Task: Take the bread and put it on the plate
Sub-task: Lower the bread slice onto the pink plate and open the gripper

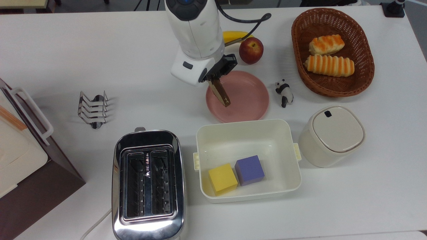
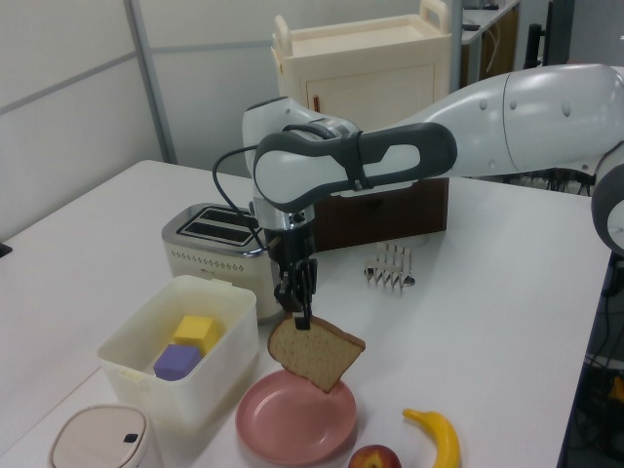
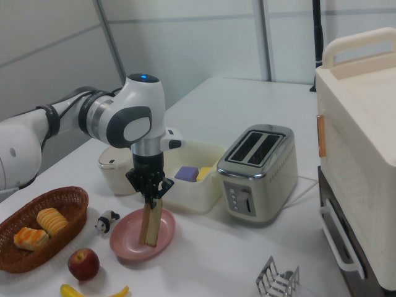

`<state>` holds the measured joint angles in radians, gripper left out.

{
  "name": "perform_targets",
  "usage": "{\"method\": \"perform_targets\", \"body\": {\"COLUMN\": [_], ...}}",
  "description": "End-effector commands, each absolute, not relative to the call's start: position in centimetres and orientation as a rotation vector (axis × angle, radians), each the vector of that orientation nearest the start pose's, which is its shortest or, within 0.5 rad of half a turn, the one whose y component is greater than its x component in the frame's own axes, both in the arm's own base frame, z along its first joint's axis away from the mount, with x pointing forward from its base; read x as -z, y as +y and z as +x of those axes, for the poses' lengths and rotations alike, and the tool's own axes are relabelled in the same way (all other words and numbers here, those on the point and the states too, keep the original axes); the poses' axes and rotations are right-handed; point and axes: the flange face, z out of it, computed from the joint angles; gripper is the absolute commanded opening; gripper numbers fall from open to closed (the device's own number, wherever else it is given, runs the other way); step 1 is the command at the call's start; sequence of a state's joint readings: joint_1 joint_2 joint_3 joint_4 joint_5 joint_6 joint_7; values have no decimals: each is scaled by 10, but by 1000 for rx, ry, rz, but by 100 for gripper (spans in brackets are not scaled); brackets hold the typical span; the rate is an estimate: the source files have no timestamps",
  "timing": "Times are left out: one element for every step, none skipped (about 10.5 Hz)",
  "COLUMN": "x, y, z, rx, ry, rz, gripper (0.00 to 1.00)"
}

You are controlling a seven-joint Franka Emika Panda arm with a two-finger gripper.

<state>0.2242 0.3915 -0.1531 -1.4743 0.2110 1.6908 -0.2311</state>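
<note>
The bread (image 2: pixel 314 352) is a brown speckled slice hanging upright from its top edge. My gripper (image 2: pixel 299 314) is shut on that edge. In the top view the bread (image 1: pixel 220 93) shows edge-on as a thin brown strip over the left part of the pink plate (image 1: pixel 247 100), below my gripper (image 1: pixel 213 81). In the right view the bread (image 3: pixel 150 225) hangs down with its lower corner right at the plate (image 3: pixel 127 241); whether it touches I cannot tell. The left view puts the slice just above the plate (image 2: pixel 292 429).
A white tub (image 1: pixel 287 146) with a yellow and a purple cube stands just below the plate in the top view. A toaster (image 1: pixel 148 183), toast rack (image 1: pixel 93 108), apple (image 1: pixel 251 50), banana (image 1: pixel 233 36), panda figure (image 1: pixel 284 92), roll basket (image 1: pixel 300 66) and lidded pot (image 1: pixel 332 135) surround it.
</note>
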Motion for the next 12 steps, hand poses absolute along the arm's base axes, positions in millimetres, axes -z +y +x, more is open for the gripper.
{"method": "perform_targets", "body": {"x": [-434, -433, -433, -433, -433, -433, -433, -434, -434, -435, -441, -449], "y": [97, 100, 107, 110, 112, 117, 122, 122, 123, 122, 118, 109], "z": [647, 647, 645, 644, 643, 642, 641, 641, 641, 642, 643, 645], "rx": [-275, -278, -282, -289, -294, -297, -298, -296, -296, -291, -274, -252], "ry": [-451, -455, -471, -478, -483, -495, -506, -509, -511, -509, -500, -486], "rz": [-2960, -2960, -2958, -2956, -2955, -2953, -2952, -2952, -2951, -2952, -2955, -2962], "gripper": [15, 22, 40, 57, 78, 97, 100, 100, 100, 100, 100, 100]}}
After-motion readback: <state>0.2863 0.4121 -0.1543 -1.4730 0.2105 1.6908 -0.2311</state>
